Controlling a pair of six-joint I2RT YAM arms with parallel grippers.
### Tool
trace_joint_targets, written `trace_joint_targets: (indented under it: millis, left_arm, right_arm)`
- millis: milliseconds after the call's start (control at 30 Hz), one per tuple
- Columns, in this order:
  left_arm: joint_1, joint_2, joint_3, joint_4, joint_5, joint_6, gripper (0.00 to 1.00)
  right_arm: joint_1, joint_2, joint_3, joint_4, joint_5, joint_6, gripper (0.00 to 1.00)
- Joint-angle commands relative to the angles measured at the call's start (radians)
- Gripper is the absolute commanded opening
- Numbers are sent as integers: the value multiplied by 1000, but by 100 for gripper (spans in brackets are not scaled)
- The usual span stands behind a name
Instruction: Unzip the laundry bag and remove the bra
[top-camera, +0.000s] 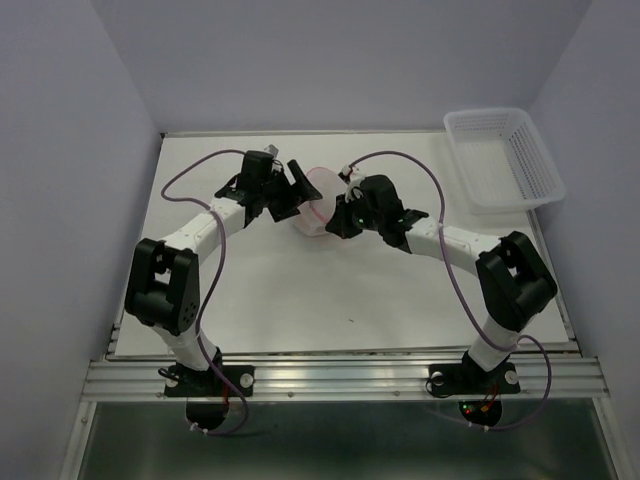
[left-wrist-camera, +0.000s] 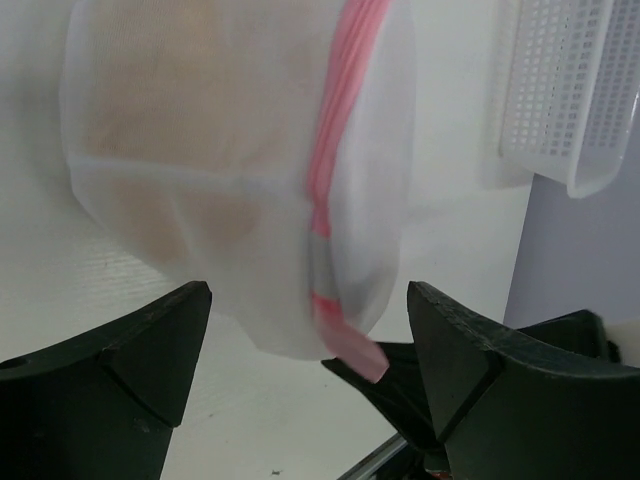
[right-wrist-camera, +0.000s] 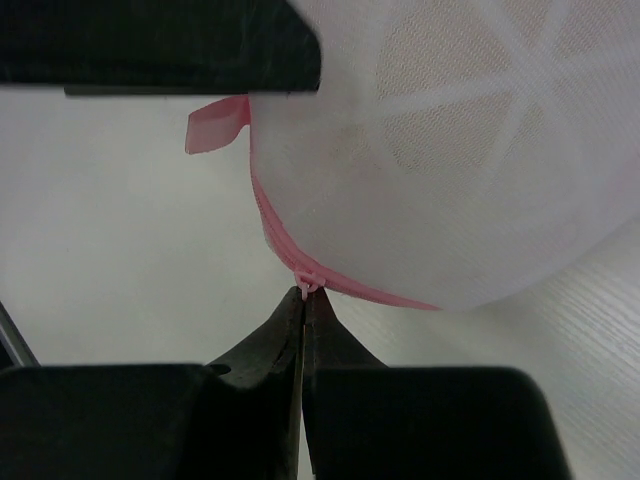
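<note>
While the right gripper (right-wrist-camera: 303, 300) has its fingers pressed together on the pink zipper pull (right-wrist-camera: 309, 281), the left gripper (left-wrist-camera: 308, 292) has its fingers wide apart, gripping nothing. Between them is the laundry bag (top-camera: 318, 205), toward 12 o'clock from the bench (top-camera: 300, 290) centre, with the left gripper at its 9 o'clock and the right at 3. The tan bra (left-wrist-camera: 170, 110) shows through the mesh.

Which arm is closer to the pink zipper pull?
Right: the right end effector is shut on the zipper pull; the left end effector is open around the mesh bag.
</note>
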Motion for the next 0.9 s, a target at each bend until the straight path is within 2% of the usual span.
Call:
trace_joint_targets:
  millis: [0, 33, 167, 300, 367, 467, 500, 600, 800, 867]
  left_arm:
    - [-13, -100, -118, 81, -37, -83, 91]
    - [-14, -110, -153, 136, -34, -100, 91]
    - [-36, -129, -186, 176, -23, -138, 81]
    - [-65, -115, -186, 204, -25, -166, 70]
    - [-76, -97, -169, 206, -23, -169, 67]
    - [-79, -80, -152, 206, -13, -175, 51]
    - [-80, -75, -147, 206, -9, -175, 32]
    - [-80, -77, -143, 200, -9, -177, 2]
    - [-71, -106, -117, 138, -51, -132, 0]
    - [-63, -111, -106, 138, -43, -122, 0]
  right_arm:
    - [5, 2, 44, 45, 53, 80, 1]
    - [5, 1, 41, 47, 44, 83, 1]
    - [15, -2, 33, 58, 38, 89, 1]
    - [25, 10, 34, 53, 27, 60, 1]
    - [35, 13, 36, 50, 30, 50, 1]
    - [45, 15, 38, 49, 30, 39, 1]
    - [45, 15, 38, 49, 30, 39, 1]
    - [45, 15, 34, 39, 66, 43, 1]
    - [45, 5, 22, -11, 211, 27, 1]
    - [35, 4, 10, -11, 210, 17, 1]
